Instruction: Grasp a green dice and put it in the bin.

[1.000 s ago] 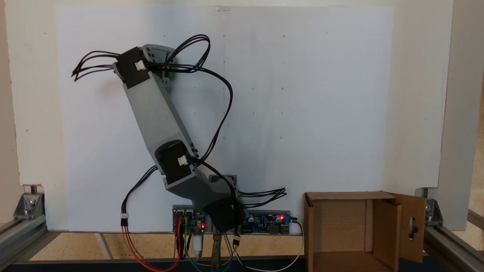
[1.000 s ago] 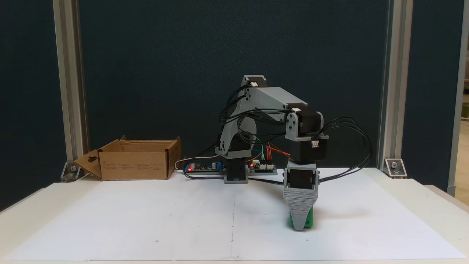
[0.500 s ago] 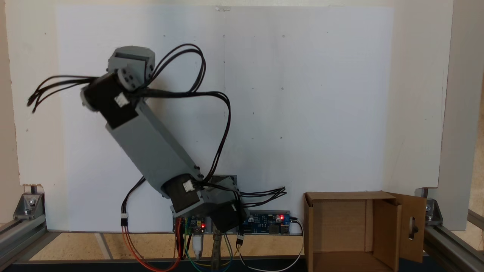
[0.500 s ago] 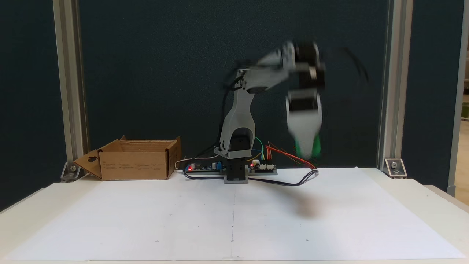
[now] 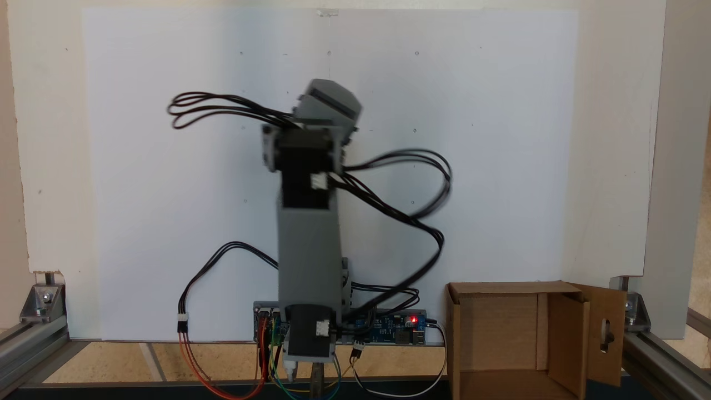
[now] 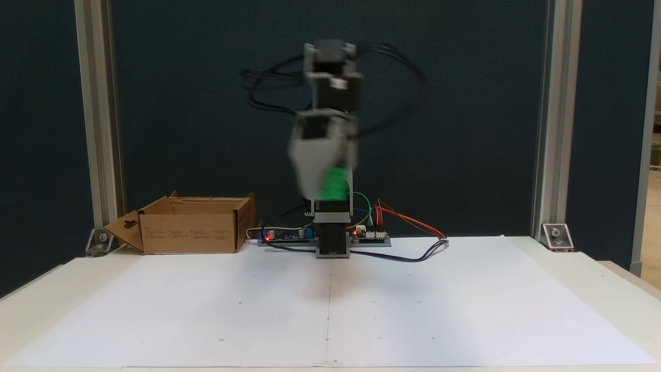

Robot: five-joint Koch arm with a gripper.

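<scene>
The grey ribbed gripper [image 6: 330,194], blurred, hangs high above the paper-covered surface [image 6: 206,310], clamped on the green dice [image 6: 334,185]. The open brown corrugated cardboard bin [image 6: 193,227] sits well left of the gripper.

A grey plastic robot arm [image 5: 309,250] with boxy black motors at its joints. Looping black cables [image 5: 400,214] run along it, ending in small white plugs.

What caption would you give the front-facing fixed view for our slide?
Motion-blurred arm carries a green dice in its end effector, high above the paper, with the cardboard box at left.
</scene>
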